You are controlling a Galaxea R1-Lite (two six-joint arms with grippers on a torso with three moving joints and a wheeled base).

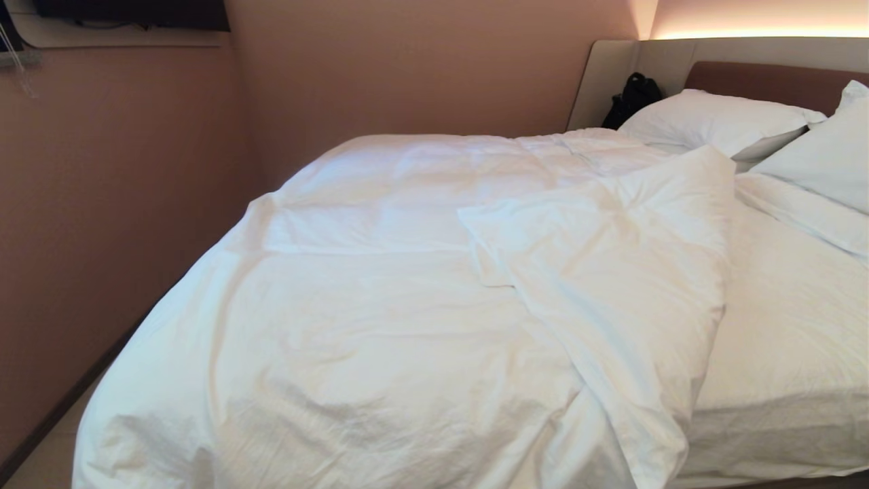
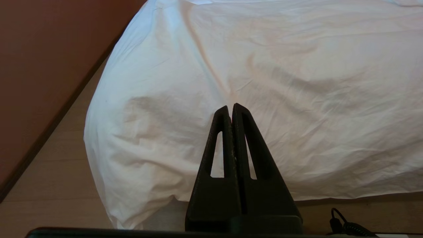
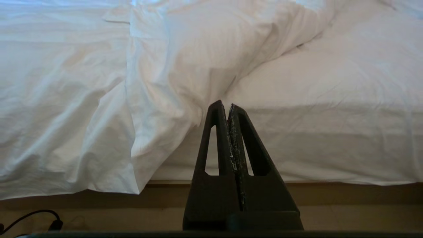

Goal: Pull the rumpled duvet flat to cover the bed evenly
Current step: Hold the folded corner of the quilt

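Observation:
The white duvet lies rumpled over the left part of the bed, its right side folded back onto itself in a thick flap. To the right of the flap the sheeted mattress lies bare. Neither arm shows in the head view. My left gripper is shut and empty, short of the duvet's near left corner, which hangs toward the floor. My right gripper is shut and empty too, in front of the mattress side, just right of the hanging folded edge of the duvet.
Two white pillows lean by the brown headboard, with a black bag in the corner beside them. A pink-brown wall runs close along the bed's left side, leaving a narrow floor strip. A black cable lies on the floor.

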